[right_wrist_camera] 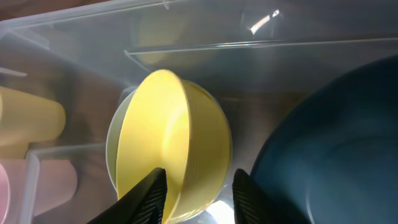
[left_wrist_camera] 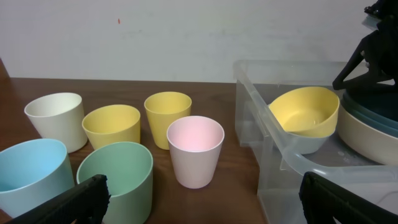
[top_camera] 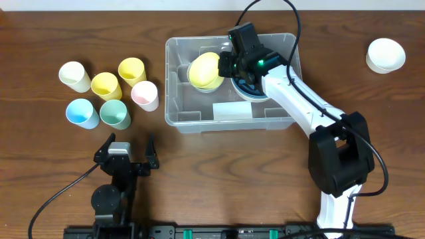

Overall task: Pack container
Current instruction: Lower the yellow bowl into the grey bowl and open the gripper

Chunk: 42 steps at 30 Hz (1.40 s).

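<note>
The clear container (top_camera: 174, 79) stands at the table's middle. Inside it a yellow bowl (top_camera: 203, 70) lies tilted, nested in a pale bowl (left_wrist_camera: 305, 144), beside a stack topped by a dark blue bowl (top_camera: 251, 89). My right gripper (top_camera: 226, 65) reaches into the container. In the right wrist view its jaws (right_wrist_camera: 199, 180) straddle the yellow bowl's (right_wrist_camera: 168, 143) rim, parted, with a gap between the outer finger and the bowl's wall. My left gripper (top_camera: 126, 149) rests near the front edge, wide open and empty, facing the cups.
Several cups stand left of the container: white (top_camera: 74, 76), two yellow (top_camera: 106, 85) (top_camera: 131, 70), pink (top_camera: 145, 95), blue (top_camera: 82, 113) and green (top_camera: 115, 113). A white bowl (top_camera: 386, 54) sits at the far right.
</note>
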Tool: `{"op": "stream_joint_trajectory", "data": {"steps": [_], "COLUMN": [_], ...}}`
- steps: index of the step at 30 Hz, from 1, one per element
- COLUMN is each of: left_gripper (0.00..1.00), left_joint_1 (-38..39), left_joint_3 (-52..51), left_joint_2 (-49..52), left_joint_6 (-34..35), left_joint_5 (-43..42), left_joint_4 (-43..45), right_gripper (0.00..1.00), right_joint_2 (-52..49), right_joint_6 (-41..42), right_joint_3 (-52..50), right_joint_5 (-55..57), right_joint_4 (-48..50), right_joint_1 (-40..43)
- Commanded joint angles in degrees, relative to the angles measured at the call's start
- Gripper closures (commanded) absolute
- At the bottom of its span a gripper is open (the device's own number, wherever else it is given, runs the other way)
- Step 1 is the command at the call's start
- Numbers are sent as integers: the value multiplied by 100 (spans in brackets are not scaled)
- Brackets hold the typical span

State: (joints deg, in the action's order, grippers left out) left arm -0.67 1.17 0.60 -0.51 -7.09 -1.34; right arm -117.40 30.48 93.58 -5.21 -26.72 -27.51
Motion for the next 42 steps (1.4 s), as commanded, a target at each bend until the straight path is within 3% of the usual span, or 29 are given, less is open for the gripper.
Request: {"op": "stream_joint_trajectory", "data": {"steps": [1,13,42], "left_gripper": [2,2,2], "left_joint_1": [-28,-28,-28], "left_joint_3": [-94,-94,-94], "left_joint_2": [-24,-24,-24], "left_joint_6": [-98,-98,-98], "left_joint_5": [-81,-81,-81], "left_joint_4": [-205,-205,-205], "right_gripper": [64,74,77], "right_joint_2": [-11,-11,-422], "right_joint_6": [-98,-173,-417], "right_joint_3": [39,37,37], "right_joint_5": [-90,-184,-76], "right_joint_4": [17,17,142], "right_joint_1": [-33,-68,-289]}}
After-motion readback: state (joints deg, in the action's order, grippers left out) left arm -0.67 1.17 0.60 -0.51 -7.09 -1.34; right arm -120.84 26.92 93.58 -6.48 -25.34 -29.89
